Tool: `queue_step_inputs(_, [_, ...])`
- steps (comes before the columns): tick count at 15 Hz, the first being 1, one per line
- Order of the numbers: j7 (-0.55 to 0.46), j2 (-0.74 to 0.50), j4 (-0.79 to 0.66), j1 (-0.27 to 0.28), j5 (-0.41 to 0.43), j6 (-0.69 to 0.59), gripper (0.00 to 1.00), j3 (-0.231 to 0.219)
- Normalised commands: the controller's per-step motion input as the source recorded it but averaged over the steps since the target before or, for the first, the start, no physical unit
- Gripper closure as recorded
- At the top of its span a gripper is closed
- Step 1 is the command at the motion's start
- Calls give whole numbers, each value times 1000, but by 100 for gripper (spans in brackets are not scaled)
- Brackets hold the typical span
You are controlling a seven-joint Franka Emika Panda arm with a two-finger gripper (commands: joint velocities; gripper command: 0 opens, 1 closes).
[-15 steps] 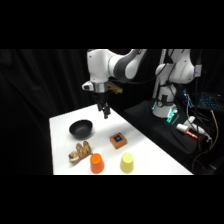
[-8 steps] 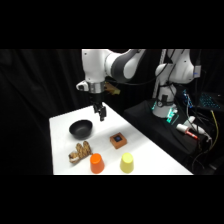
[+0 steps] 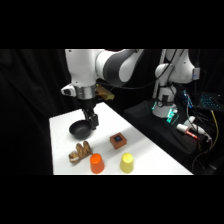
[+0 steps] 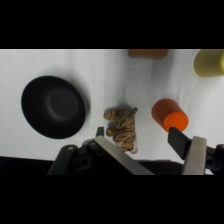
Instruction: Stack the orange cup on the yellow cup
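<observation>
The orange cup (image 3: 96,163) stands upside down near the table's front edge, with the pale yellow cup (image 3: 127,162) to its right, also upside down and apart from it. My gripper (image 3: 92,120) hangs above the table behind them, over the bowl's right side. In the wrist view the orange cup (image 4: 169,115) lies just ahead of the right finger and the yellow cup (image 4: 210,62) sits at the upper right edge. The gripper (image 4: 137,135) is open, well above the table, with nothing held.
A black bowl (image 3: 79,131) sits at the left of the white table (image 3: 150,150). A striped tiger toy (image 3: 80,152) lies left of the orange cup. A brown block (image 3: 118,141) with a dark top stands behind the cups. Dark equipment with cables fills the right side.
The arm has swung toward the table's front left and risen slightly, so the gripper now hangs by the bowl. No object has moved.
</observation>
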Motion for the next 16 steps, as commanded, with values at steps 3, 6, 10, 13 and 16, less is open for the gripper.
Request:
queue_step_inputs(3, [79,395,641,91,-96,-248,0,36])
queue_step_inputs(6, [60,377,585,86,-97,-205,0,36])
queue_step_inputs(10, [18,354,488,43,-74,-132,0,28])
queue_step_inputs(13, [0,318,370,-1,-14,-88,0,31])
queue_step_inputs(16, [11,260,275,9,19,-66,0,42])
